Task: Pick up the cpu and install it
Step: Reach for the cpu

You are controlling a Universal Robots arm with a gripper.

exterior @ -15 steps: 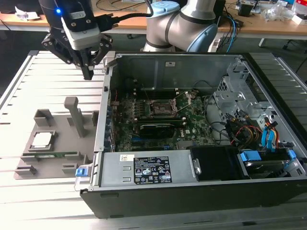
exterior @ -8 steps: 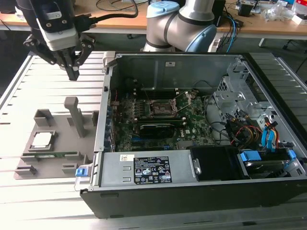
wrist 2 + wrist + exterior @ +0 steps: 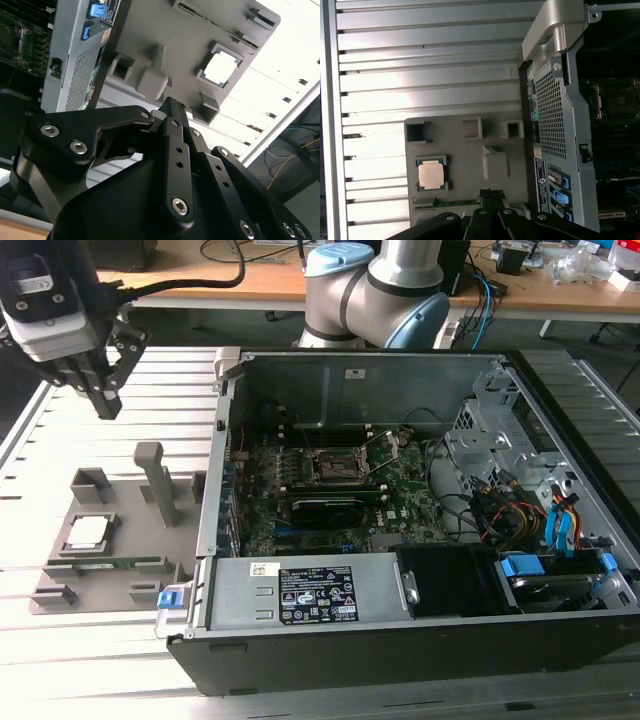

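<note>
My pincer (image 3: 106, 405) hangs closed and empty well above the cpu (image 3: 88, 531); descending unopened or off-centre could ram it.

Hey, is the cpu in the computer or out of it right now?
Out. The cpu lies flat in a pocket of the grey holder beside the open case; the gripper hovers apart from it.

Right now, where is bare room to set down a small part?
The slatted metal table is bare beyond the grey plastic fixture plate, where the black gripper hangs. The plate, bearing the silvery square cpu, and the open black computer case are crowded.
</note>
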